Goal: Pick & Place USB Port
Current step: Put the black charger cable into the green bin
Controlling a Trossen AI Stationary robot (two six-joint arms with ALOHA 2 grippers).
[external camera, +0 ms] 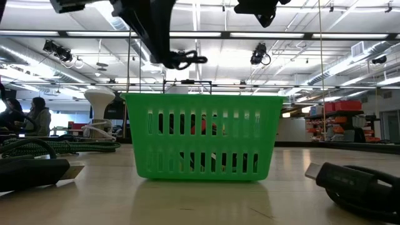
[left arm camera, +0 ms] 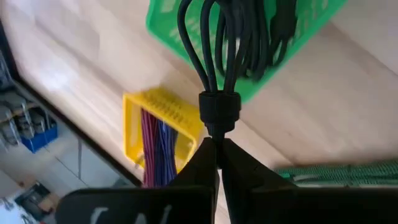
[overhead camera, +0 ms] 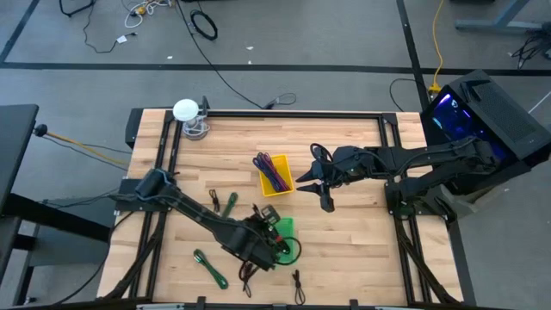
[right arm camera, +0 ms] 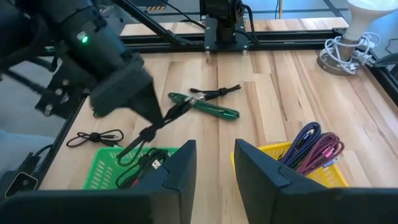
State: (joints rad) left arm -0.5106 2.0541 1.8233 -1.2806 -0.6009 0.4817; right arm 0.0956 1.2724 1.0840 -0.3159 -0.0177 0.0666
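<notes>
- Left end effector is clamped on a black cable bundle above the green basket.
- Right end effector hangs with its fingers spread at 3 o'clock of the yellow bin.

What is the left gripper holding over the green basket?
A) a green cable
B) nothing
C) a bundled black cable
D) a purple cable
C: in the left wrist view the left gripper is shut on the tie of a black cable coiled in loops, hanging above the green basket; the right wrist view shows the same.
</notes>
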